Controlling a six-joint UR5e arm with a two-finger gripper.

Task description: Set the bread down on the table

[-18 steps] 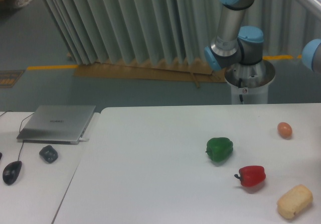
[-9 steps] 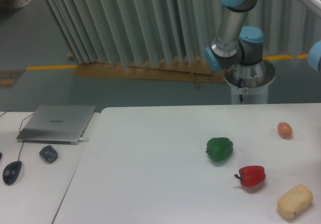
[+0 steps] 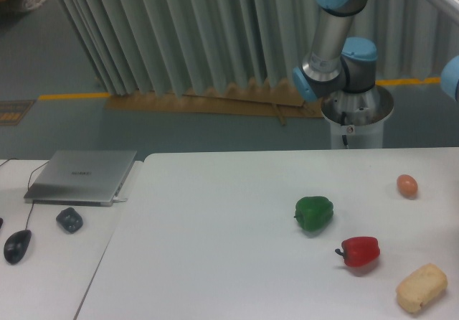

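Bread (image 3: 422, 288) lies at the lower right of the frame, resting flat on the white bench (image 3: 215, 248), just right of and below the red pepper (image 3: 360, 251) and clear of it. Its long axis runs diagonally, from the lower left end up to the upper right end, which points toward the right edge of the frame.

Change over the last second is slight: the arm (image 3: 336, 40) at the upper right has shifted a little, its upper blue joint sitting marginally further right and the blue joint at the far right edge drawing partly out of view. Nothing on the bench has moved; bread, red pepper, green pepper (image 3: 314, 213) and the small orange egg-shaped item (image 3: 407, 185) keep their places.

Assessment: the bread already sits on the bench with nothing touching it, so the placing appears done and the arm is now holding still.

End effector is out of view; I cannot tell whether its fingers are apart or together.
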